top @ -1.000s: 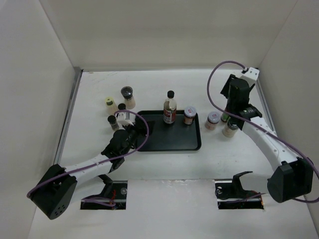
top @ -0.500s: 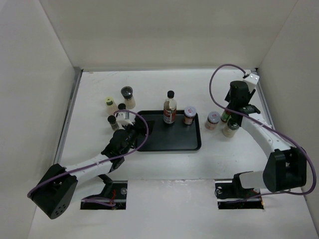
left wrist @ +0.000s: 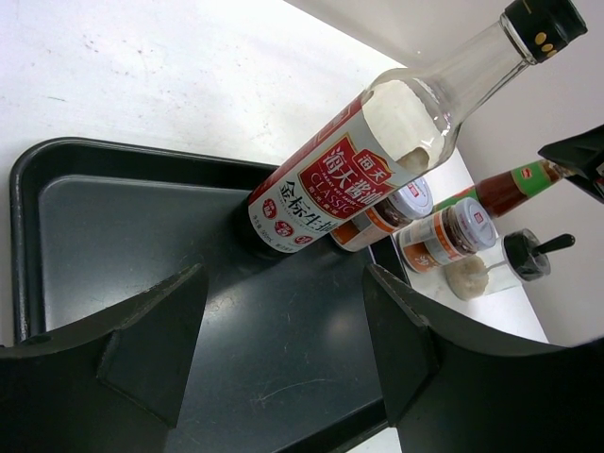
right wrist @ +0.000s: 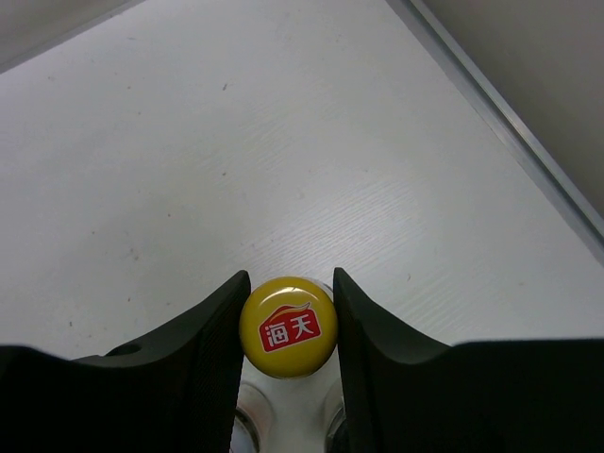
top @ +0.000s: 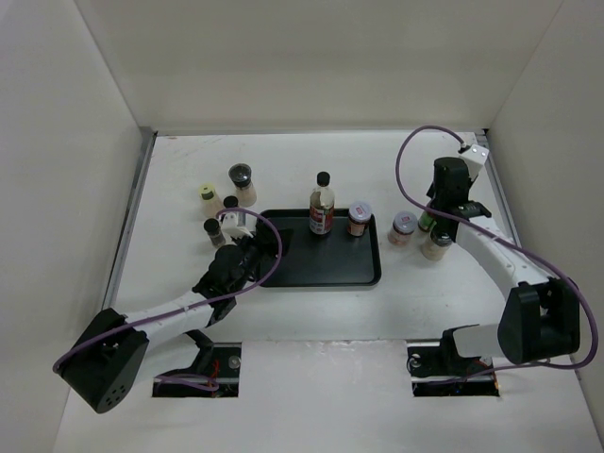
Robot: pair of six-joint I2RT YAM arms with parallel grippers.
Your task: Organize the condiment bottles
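Right gripper (right wrist: 290,300) fingers pressed both sides of yellow-capped sauce bottle (right wrist: 289,327), apparently gripping. Bottle upright among spice jars (top: 402,225), right of black tray (top: 326,262). Rigid, smooth, tippy: lift straight. Left gripper (left wrist: 283,283) open, empty.

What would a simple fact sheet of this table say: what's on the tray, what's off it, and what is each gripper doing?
Tray: black tray, mid-table
On tray: tall clear bottle, white-lidded jar, both upright
Left of tray: cluster of small jars
Right of tray: two short jars, red sauce bottle
Left gripper: open, empty, over the tray
Right gripper: closed on the sauce bottle's yellow cap
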